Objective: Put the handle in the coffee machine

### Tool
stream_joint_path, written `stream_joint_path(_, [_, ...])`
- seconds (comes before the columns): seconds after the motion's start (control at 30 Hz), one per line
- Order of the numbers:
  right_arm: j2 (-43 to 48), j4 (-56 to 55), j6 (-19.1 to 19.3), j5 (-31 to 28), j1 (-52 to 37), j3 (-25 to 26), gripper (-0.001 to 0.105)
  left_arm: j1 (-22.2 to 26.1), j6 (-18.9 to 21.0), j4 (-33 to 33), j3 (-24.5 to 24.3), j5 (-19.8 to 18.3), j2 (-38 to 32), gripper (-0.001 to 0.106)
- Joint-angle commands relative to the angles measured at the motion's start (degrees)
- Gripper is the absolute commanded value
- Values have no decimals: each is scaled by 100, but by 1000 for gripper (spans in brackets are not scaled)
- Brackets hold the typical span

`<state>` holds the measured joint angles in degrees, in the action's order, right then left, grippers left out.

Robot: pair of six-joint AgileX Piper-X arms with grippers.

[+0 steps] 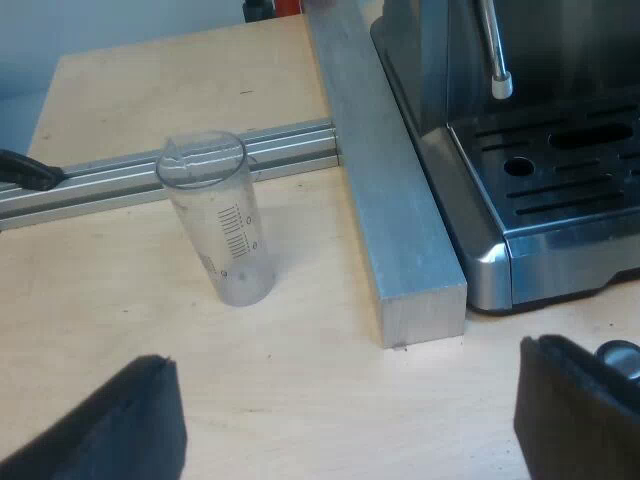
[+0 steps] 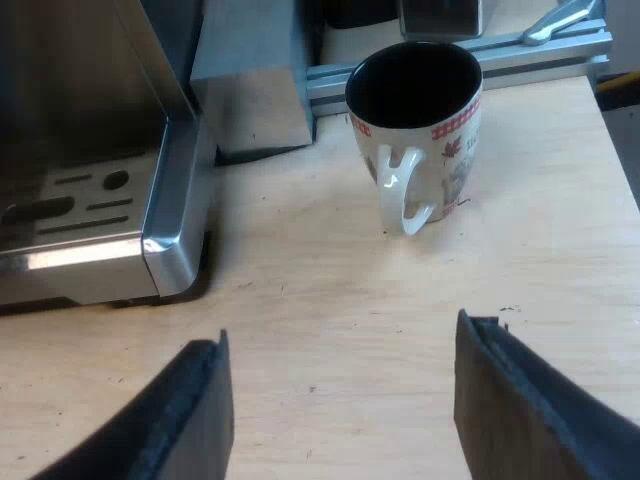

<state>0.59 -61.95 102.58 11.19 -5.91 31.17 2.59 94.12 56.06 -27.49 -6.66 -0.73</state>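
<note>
both my left gripper [image 1: 350,415] and right gripper [image 2: 345,400] hang released and empty, so nothing is done yet: the handle [image 1: 285,7], if i read its red end well, lies beyond the metal bar [image 1: 400,220], apart from the espresso machine [image 1: 540,200].

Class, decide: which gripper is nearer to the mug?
Right. The right gripper hangs open just short of the mug, facing its handle; the left gripper faces the measuring glass instead.

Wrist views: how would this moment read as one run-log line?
left gripper: open, above table near measuring glass | right gripper: open, above table near mug | espresso machine: close by
</note>
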Motion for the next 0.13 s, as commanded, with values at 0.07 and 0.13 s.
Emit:
stream_joint_path(0.07, [239,46,10,22,-9,22,52,-1,28,-110,-28,45,-798,70])
stream_joint_path(0.13, [239,46,10,22,-9,22,52,-1,28,-110,-28,45,-798,70])
